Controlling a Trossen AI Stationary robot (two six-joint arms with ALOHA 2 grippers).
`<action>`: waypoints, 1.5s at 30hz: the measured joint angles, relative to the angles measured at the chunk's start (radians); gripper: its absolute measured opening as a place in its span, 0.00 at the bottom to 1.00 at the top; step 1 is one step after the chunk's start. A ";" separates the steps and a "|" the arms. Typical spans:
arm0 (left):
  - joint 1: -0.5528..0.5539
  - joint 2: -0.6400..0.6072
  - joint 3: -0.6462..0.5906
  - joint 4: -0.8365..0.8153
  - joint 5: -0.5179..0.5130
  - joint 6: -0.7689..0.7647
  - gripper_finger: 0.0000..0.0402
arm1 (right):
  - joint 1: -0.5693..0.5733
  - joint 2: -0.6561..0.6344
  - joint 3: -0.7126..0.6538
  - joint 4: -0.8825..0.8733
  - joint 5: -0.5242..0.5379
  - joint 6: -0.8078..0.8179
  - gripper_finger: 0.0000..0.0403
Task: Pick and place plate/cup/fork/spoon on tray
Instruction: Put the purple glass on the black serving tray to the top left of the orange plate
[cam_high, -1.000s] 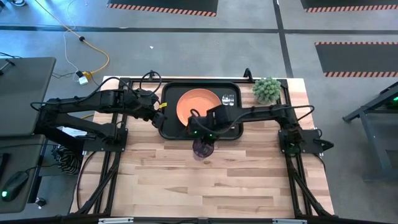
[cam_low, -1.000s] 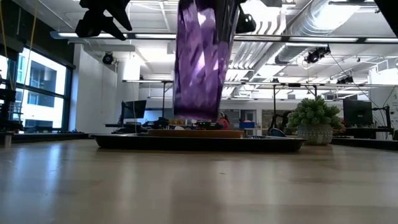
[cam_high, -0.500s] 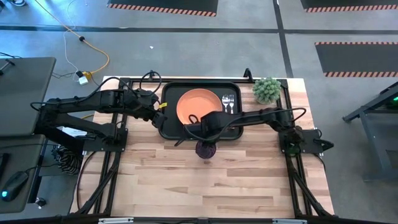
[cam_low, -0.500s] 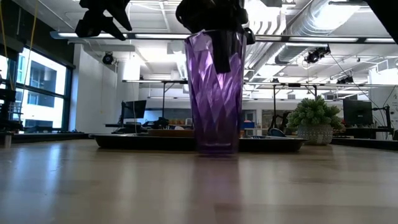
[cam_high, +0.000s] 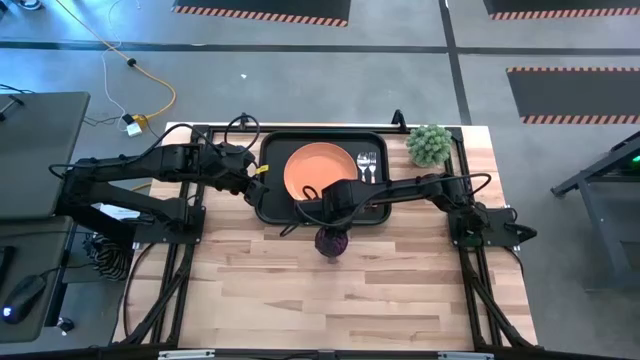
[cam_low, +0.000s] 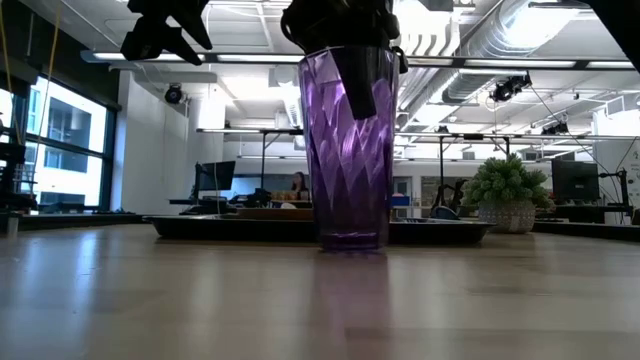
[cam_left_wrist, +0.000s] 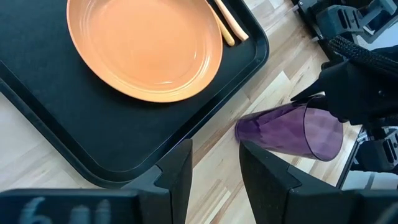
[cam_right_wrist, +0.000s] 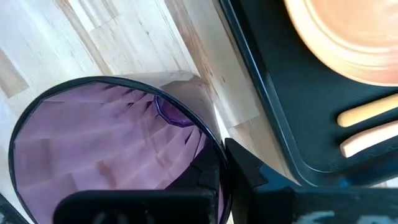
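The light wooden tabletop (cam_high: 330, 290) carries the large black rectangular tray (cam_high: 275, 205) near its far edge. The round flat orange plate (cam_high: 315, 168) lies inside the tray, with the tan-handled fork (cam_high: 362, 166) and tan-handled spoon (cam_high: 372, 165) beside it. The tall purple faceted cup (cam_low: 348, 150) stands upright on the tabletop, just outside the tray's near rim. The right end effector (cam_high: 332, 228) is clamped on the cup's rim. The left end effector (cam_high: 258, 180) waits slightly parted and empty over the tray's left rim.
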 joint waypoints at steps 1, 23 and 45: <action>0.000 0.000 0.000 0.000 0.000 0.000 0.30 | 0.000 0.000 0.000 0.000 0.000 0.001 0.00; 0.000 0.000 0.000 0.000 0.000 0.001 0.30 | 0.000 0.000 0.000 0.000 -0.002 0.002 0.00; 0.000 0.000 0.000 0.000 0.000 0.001 0.30 | -0.010 0.000 0.000 -0.006 -0.038 0.029 0.00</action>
